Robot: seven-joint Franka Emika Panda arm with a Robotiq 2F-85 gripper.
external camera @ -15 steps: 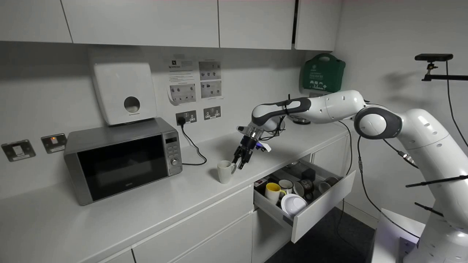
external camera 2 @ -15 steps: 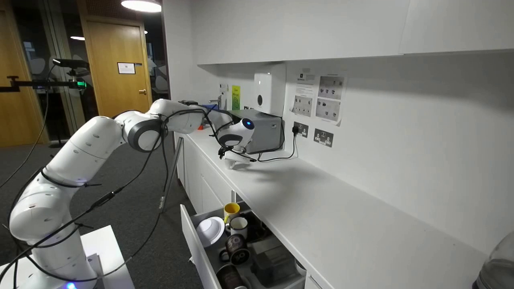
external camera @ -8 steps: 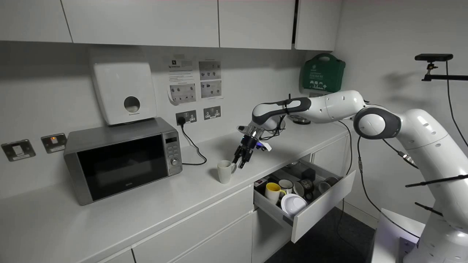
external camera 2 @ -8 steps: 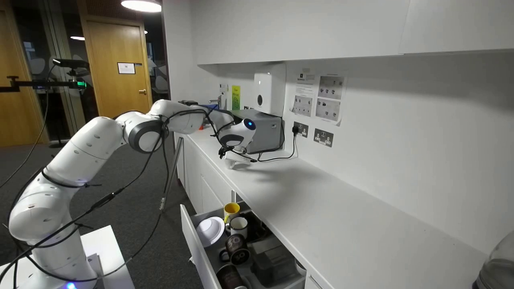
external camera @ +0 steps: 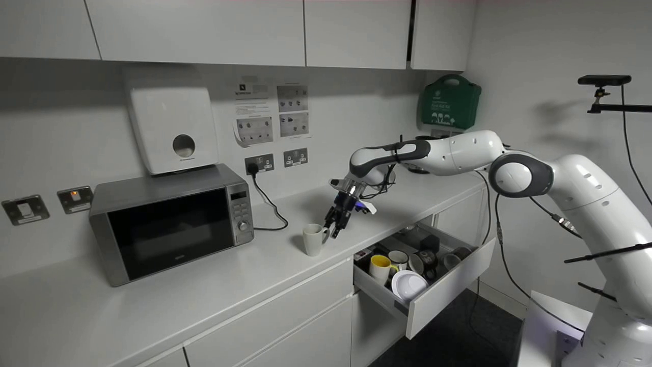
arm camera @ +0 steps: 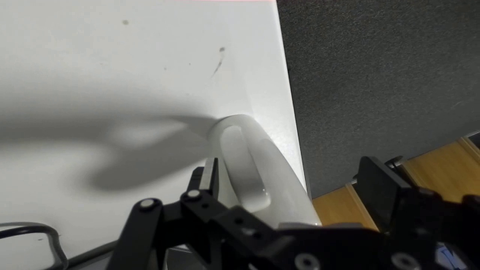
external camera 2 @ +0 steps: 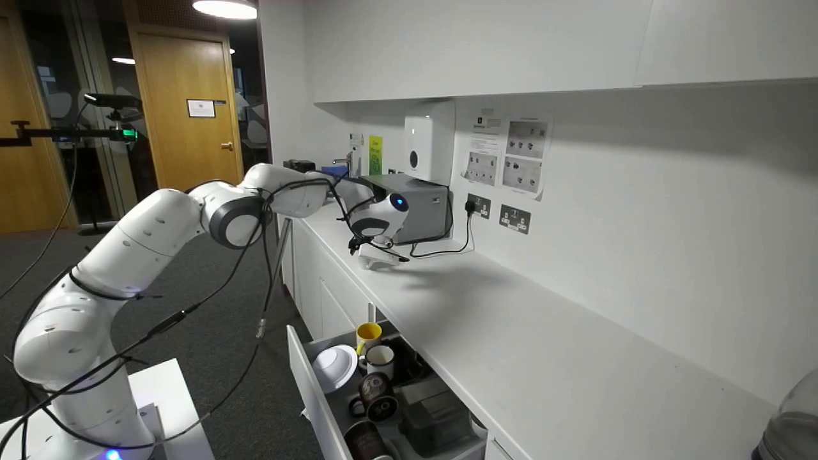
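A white mug [external camera: 313, 240] stands upright on the white counter [external camera: 244, 285], its handle turned toward my gripper [external camera: 330, 232]. The fingertips are low over the counter, right beside that handle. In the wrist view the mug's handle is between the spread jaws, pointing up the picture. One finger pad [arm camera: 215, 178] is close along the handle's left side; whether they touch I cannot tell. The opposite pad [arm camera: 378, 187] is well apart from the mug. Nothing is gripped. My wrist [external camera 2: 380, 220] hides the fingers in an exterior view.
An open drawer [external camera: 451, 290] juts out below the counter, holding a yellow-lined mug [external camera: 380, 267], a white bowl [external camera: 408, 285] and several dark mugs. A microwave [external camera: 170, 221] stands behind the mug's far side. Wall cupboards [external camera: 204, 30] hang above; the counter's front edge runs close by.
The arm's elbow has sunk slightly, and the gripper has shifted down by a very small amount. The mug and the drawer have stayed where they were.
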